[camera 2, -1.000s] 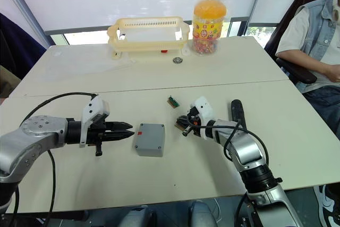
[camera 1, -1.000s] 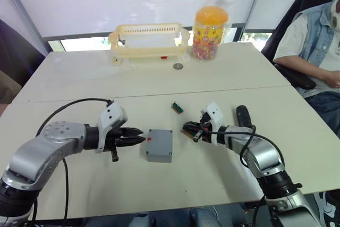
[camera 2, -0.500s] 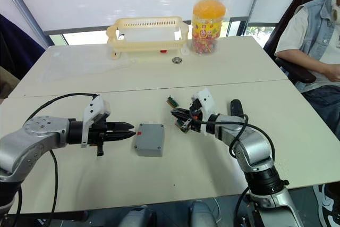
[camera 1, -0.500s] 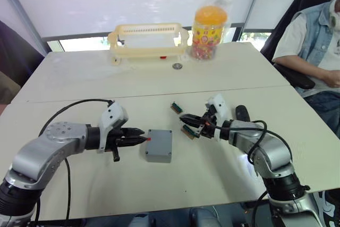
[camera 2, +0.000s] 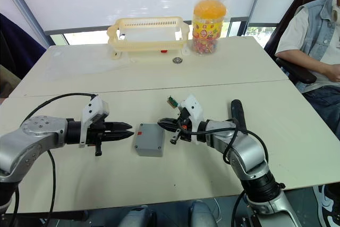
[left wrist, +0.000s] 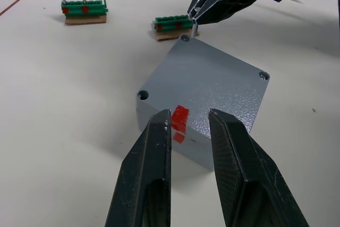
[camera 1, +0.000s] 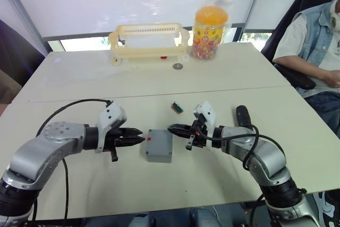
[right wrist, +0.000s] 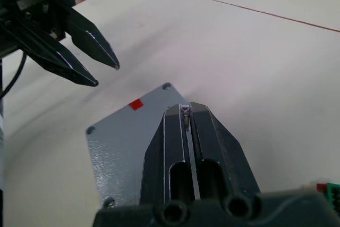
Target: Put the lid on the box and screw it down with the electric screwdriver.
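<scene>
1. Cream-coloured worktop [camera 1: 64, 78] carries the job; a pale yellow slotted plastic basket [camera 1: 149, 39] and a clear jar with an orange lid [camera 1: 208, 26] stand at its far edge, and a seated person [camera 1: 319, 46] is at the robot's right.

2. Flat grey square plastic lid [left wrist: 212, 81] sits on the small grey plastic box [camera 1: 159, 145] at mid-worktop, corner holes visible, red mark on the side facing the left tool.

3. Left tool [camera 1: 139, 140]: black fingers slightly parted, holding nothing, just beside the box's marked side.

4. Right tool [right wrist: 186, 111]: fingers pressed together on a small metal screw [left wrist: 195, 28], moving in toward the lid.

5. Long black pen-shaped electric screwdriver [camera 1: 243, 116] lies on the worktop beyond the right arm, unheld. Two small green terminal blocks [left wrist: 84, 10] lie near the box.

6. Judgement: lid placement appears complete; screw seating is in hand. The next move calls for lowering the screw squarely into its hole, with the left tool steadying the box.
</scene>
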Motion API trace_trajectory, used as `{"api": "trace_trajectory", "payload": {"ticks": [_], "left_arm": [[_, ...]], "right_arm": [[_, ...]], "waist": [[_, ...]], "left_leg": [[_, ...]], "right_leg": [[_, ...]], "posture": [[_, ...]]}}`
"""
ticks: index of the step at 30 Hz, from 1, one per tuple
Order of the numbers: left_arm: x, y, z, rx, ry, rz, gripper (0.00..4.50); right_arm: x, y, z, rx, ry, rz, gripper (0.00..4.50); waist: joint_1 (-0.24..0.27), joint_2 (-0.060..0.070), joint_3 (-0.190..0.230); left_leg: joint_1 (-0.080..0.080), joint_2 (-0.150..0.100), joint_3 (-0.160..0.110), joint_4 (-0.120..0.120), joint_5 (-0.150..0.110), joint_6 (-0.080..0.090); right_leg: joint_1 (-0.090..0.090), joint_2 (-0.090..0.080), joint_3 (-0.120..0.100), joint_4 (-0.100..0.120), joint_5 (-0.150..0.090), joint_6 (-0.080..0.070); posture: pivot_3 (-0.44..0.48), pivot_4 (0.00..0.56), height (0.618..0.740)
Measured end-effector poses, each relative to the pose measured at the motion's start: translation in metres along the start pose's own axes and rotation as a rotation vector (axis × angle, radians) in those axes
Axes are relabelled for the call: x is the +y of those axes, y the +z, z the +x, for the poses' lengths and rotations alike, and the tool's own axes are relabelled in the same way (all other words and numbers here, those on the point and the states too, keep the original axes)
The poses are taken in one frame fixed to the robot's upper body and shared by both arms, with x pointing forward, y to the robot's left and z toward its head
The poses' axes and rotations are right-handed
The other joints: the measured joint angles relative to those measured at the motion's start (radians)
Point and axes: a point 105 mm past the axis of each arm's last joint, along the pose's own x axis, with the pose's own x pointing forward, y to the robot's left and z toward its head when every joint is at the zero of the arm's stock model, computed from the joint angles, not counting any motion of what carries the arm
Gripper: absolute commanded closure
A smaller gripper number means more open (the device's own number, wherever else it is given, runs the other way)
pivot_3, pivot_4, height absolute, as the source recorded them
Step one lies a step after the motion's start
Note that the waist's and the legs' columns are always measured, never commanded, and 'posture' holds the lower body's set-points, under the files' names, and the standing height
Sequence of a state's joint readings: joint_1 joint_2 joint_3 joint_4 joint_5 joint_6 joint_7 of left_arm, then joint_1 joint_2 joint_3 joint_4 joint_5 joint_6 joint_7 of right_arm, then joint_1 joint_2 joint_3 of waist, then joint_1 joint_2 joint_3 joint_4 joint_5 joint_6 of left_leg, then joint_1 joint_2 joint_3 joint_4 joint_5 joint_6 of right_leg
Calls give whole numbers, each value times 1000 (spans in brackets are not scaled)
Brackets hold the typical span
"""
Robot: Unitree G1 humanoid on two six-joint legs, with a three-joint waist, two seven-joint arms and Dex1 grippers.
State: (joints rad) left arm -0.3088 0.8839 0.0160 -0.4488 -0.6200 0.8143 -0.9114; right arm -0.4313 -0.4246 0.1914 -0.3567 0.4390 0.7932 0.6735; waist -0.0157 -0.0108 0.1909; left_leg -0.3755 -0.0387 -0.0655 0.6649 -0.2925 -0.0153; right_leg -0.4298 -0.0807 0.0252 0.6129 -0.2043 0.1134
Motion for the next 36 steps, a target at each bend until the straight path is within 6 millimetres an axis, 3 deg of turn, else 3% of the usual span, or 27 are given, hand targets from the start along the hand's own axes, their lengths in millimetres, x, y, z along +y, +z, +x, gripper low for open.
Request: {"api": "trace_trajectory", "payload": {"ticks": [27, 31, 35, 36], "left_arm": [[0, 0, 3, -13, 8, -10, 3427], [0, 0, 3, -13, 10, -11, 3427], [0, 1, 3, -14, 7, -12, 3427], [0, 2, 3, -16, 2, -10, 3427]], "right_arm": [[-6, -15, 1, 37, -26, -9, 4448], [-7, -16, 2, 40, -31, -25, 3151], [-10, -10, 2, 25, -34, -35, 1194], [-12, -5, 0, 11, -36, -33, 1194]], "waist": [[0, 0, 0], [0, 0, 0], [0, 0, 0], [1, 0, 0]], "left_leg": [[0, 0, 0, 0, 0, 0], [0, 0, 0, 0, 0, 0], [0, 0, 0, 0, 0, 0], [0, 0, 0, 0, 0, 0]], "right_leg": [[0, 0, 0, 0, 0, 0], [0, 0, 0, 0, 0, 0], [0, 0, 0, 0, 0, 0], [0, 0, 0, 0, 0, 0]], "posture": [[0, 150, 740], [0, 150, 740], [0, 150, 740], [0, 150, 740]]}}
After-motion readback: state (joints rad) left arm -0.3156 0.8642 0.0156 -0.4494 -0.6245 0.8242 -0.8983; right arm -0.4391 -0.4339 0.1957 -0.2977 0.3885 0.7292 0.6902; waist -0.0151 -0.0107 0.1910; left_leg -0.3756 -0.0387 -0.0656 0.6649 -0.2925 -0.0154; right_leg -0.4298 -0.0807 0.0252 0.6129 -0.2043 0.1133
